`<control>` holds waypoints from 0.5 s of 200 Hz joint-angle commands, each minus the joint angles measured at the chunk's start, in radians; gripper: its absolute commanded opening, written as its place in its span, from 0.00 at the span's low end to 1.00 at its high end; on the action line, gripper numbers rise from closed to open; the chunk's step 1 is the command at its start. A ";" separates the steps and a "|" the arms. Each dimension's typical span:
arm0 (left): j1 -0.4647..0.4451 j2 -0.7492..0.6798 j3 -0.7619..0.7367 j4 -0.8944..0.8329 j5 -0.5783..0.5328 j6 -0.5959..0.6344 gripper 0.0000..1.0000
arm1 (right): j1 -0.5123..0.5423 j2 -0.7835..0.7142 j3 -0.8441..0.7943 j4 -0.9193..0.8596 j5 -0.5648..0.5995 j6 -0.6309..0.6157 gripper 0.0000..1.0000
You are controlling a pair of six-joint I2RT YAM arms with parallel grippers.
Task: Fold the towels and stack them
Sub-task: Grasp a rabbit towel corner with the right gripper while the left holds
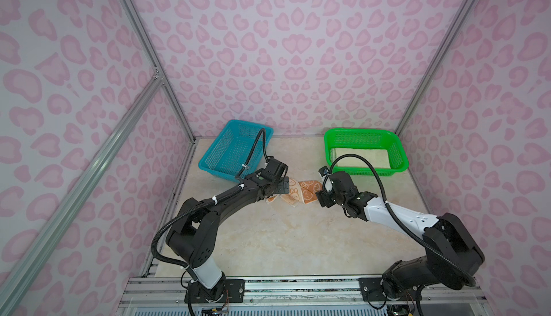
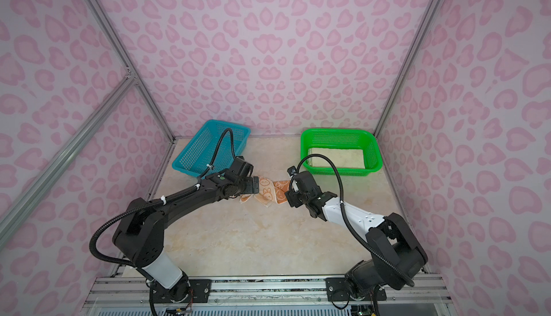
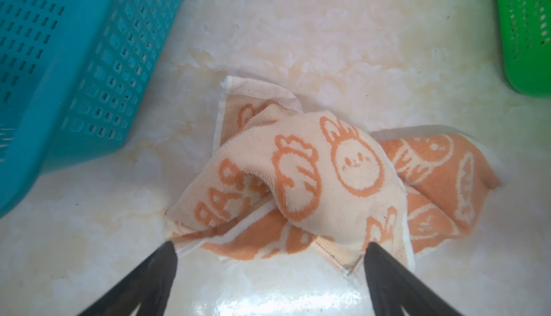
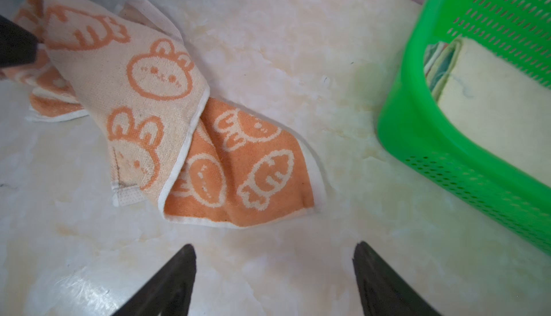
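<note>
1. Since no cloth shows through its mesh, the blue basket (image 1: 235,147) at the far left corner of the bench (image 1: 283,240) looks emptied. I judge its part in the job is over.
2. The left claw (image 3: 269,246) sits low with its jaws wide apart and grips nothing. Its tips straddle the nearest hem of the peach towel (image 3: 351,162), a stance suited to pinching an edge.
3. That towel lies crumpled on the bare bench between the two baskets, closer to the far edge than the near one. Its cream face is twisted over its orange face, so it probably needs spreading flat before any fold.
4. The right claw (image 4: 274,246) is likewise spread and empty. It hovers over bare bench just beside the towel's orange corner, seemingly placed to take that side so both arms can pull the cloth taut.
5. The green basket (image 1: 399,150) at the far right corner holds the folded towels (image 4: 492,96), a cream one uppermost with striped edges beneath. By my reading this is the stack where the loose towel belongs.
</note>
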 commanded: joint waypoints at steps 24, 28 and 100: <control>0.003 -0.115 -0.067 0.074 -0.023 0.040 0.98 | 0.041 0.125 0.090 0.036 -0.140 0.062 0.81; 0.004 -0.126 -0.074 0.079 -0.022 0.038 0.98 | 0.041 0.136 0.100 0.045 -0.147 0.069 0.81; 0.004 -0.223 -0.183 0.136 0.092 0.130 0.98 | -0.043 0.204 0.155 0.031 -0.105 0.160 0.72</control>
